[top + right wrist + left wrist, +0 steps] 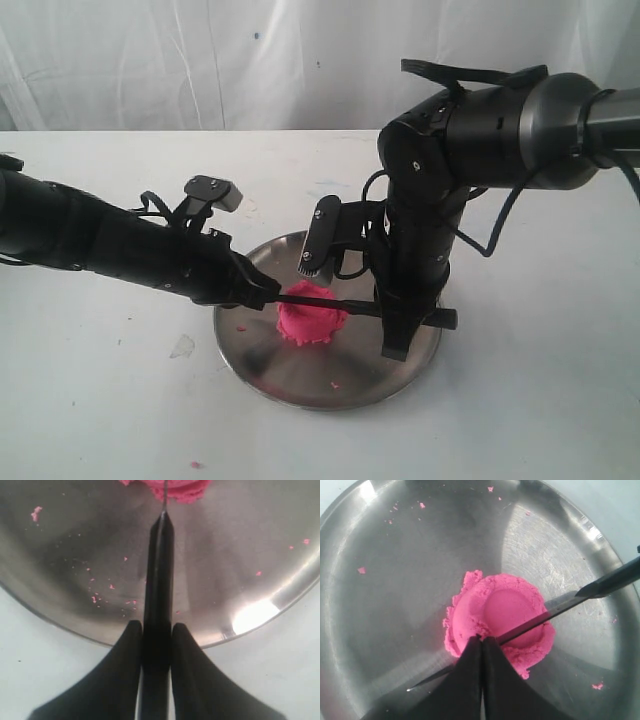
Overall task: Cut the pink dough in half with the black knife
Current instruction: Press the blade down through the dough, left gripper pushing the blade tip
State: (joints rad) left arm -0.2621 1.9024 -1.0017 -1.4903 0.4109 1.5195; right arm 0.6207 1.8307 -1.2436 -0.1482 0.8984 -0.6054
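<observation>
The pink dough (310, 320) is one round mound with a ragged rim in the middle of the round steel plate (330, 398). The black knife (365, 309) lies level across the top of the dough, its blade (560, 605) resting on the mound's flat top (495, 605). My right gripper (402, 322) is shut on the knife's handle (158, 580) over the plate's right side. My left gripper (482, 639) is shut with the blade between its fingers. Its tips hold the blade near the point, at the dough's left edge (272, 292). The dough (175, 490) shows just past the handle's end.
Pink crumbs (361, 570) are scattered over the plate (395, 580), and a few lie on the white table (196, 465). A small scrap (182, 346) lies on the table left of the plate. A white curtain hangs behind the table.
</observation>
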